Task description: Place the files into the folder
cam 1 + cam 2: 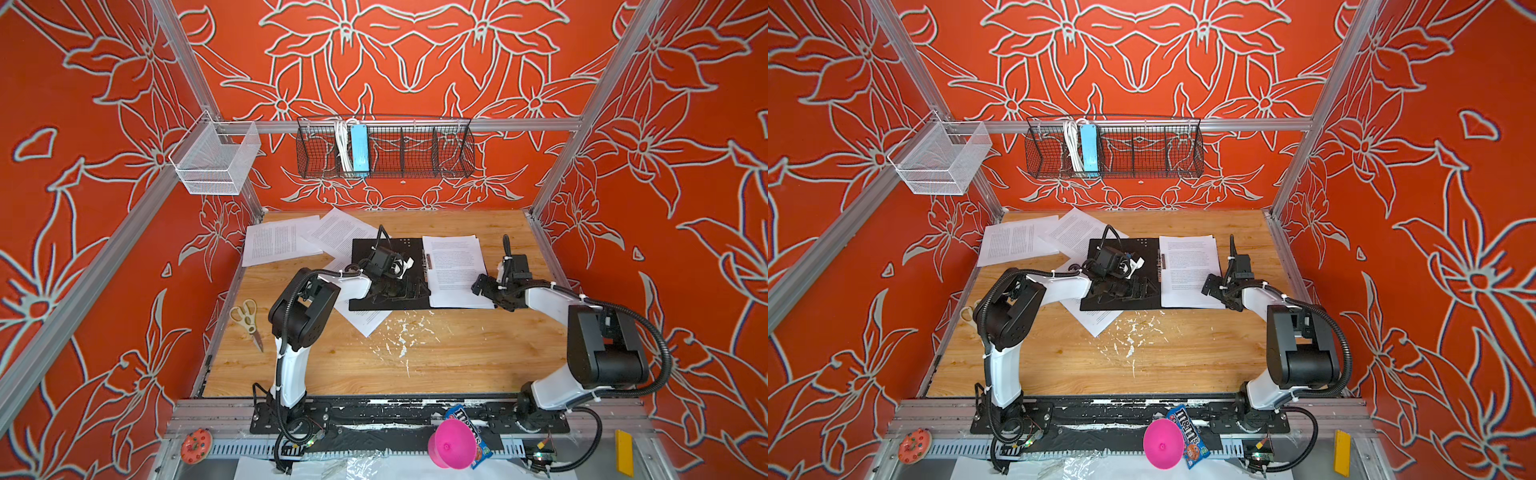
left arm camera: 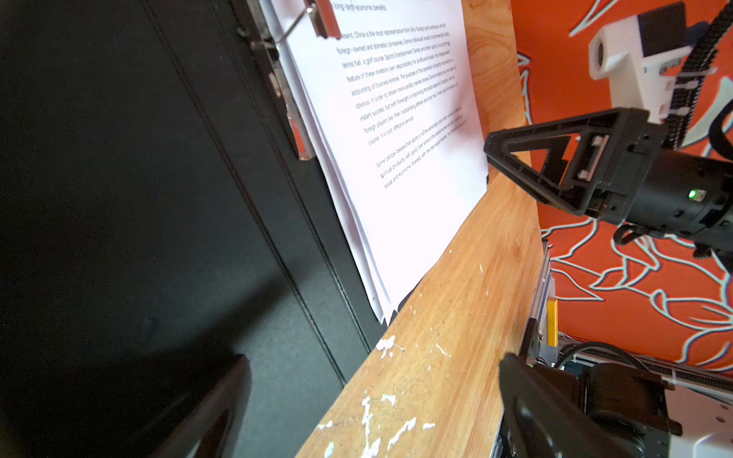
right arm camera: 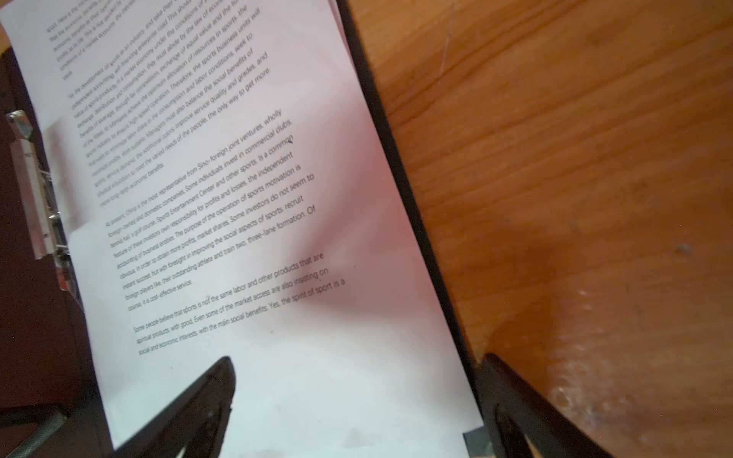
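We saw the folder (image 1: pixel 365 249) lying open, black inside up, toward the back of the wooden counter (image 1: pixel 457 357). A stack of files (image 1: pixel 455 270) lay on its right half beside the metal spine clip (image 1: pixel 427 261) (loose sheets (image 1: pixel 282 241) lay at the back left). The left claw (image 2: pixel 373 363) stood wide open and empty over the folder's bare left half, and the right claw (image 3: pixel 357 359), also open and empty, straddled the stack's outer edge.

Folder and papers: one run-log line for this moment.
folder: open flat | paper stack: on right half | loose papers: outside, left | left gripper: open over bare half | right gripper: open at stack's edge
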